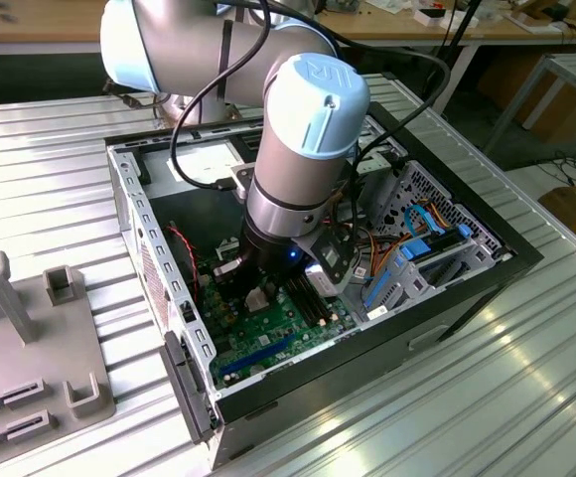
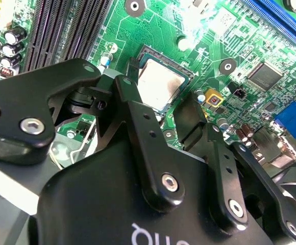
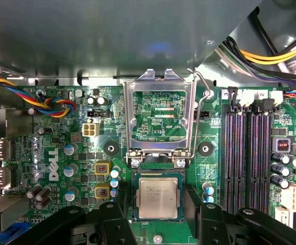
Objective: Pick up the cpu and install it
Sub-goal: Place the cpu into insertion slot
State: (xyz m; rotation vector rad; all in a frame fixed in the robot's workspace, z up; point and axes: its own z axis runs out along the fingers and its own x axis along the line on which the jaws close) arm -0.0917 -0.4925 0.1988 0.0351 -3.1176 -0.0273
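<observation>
The cpu is a small square part with a dull grey centre. It lies flat in the black socket on the green motherboard, and shows in both wrist views. My gripper hangs low over it inside the computer case. Its black fingers stand one on each side of the socket, a little apart from the cpu's edges. The gripper is open. The socket's metal load plate is swung up, with its wire lever raised beside it.
Long black memory slots run next to the socket. Coloured cables and yellow cables hang near the case walls. A drive cage with blue cables fills the exterior view's right of the case. A grey fixture sits on the ribbed table.
</observation>
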